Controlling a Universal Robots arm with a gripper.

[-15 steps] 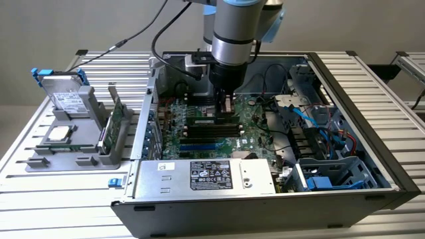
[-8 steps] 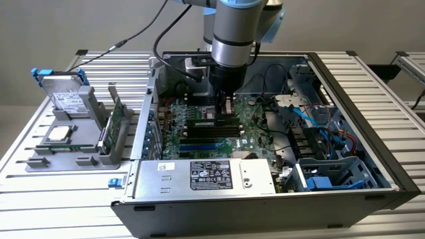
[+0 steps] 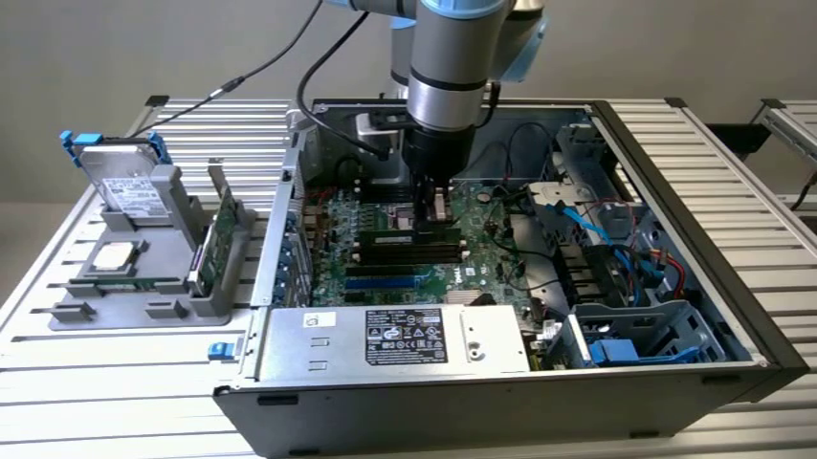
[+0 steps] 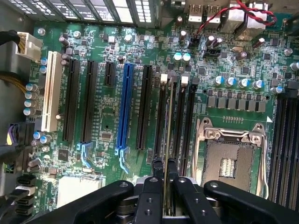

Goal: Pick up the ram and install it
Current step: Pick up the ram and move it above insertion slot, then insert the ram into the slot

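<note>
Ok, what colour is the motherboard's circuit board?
Green; the motherboard shows best in the wrist view.

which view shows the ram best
The wrist view: the ram stands edge-on, pinched in the claw, above the memory slots. The exterior view has the claw covering part of it.

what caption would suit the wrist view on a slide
End effector gripping the ram stick edge-on among the memory slots of the motherboard, beside the open processor socket.
</note>
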